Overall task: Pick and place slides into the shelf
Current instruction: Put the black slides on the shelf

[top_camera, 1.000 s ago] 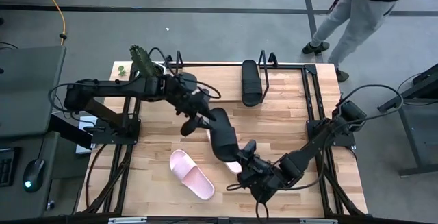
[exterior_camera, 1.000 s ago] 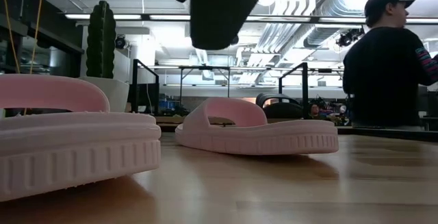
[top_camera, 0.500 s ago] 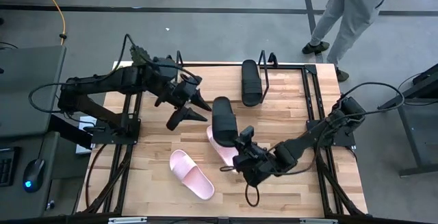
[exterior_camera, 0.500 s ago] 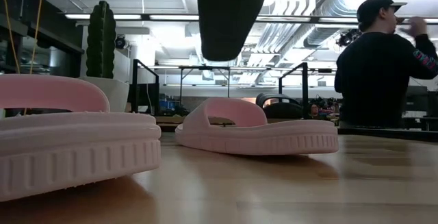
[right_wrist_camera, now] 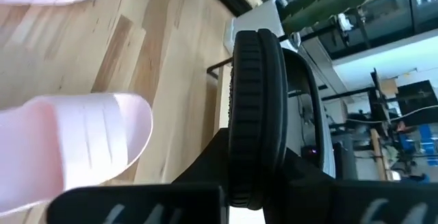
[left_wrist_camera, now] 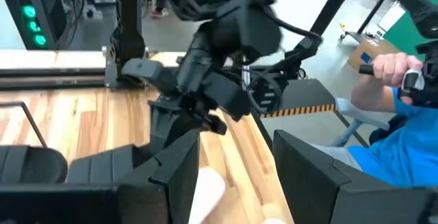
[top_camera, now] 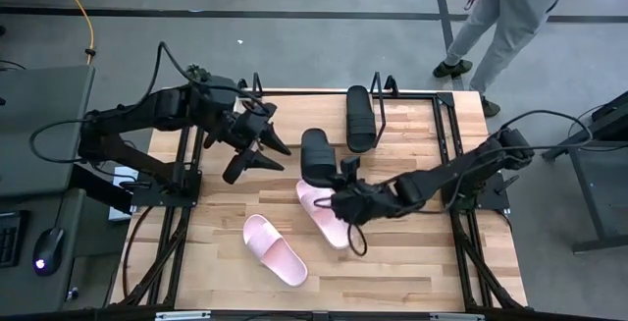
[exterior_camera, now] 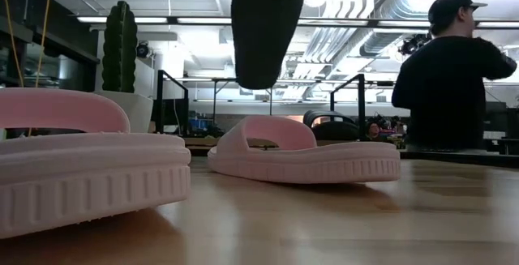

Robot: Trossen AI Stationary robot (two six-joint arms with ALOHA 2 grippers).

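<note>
Since a second ago: left gripper [top_camera: 257,150] withdrawn, fingers spread; my right gripper [top_camera: 343,195] pinching black slide [top_camera: 316,157], long axis toward shelf [top_camera: 378,100] just beyond.

Two black slides [top_camera: 317,156] [top_camera: 359,118], two pale pink slides [top_camera: 274,249] [top_camera: 324,214] with ribbed soles, light wood table [top_camera: 412,262], black wire shelf [top_camera: 383,100], dark arms, possibly green cactus [exterior_camera: 119,46].
</note>
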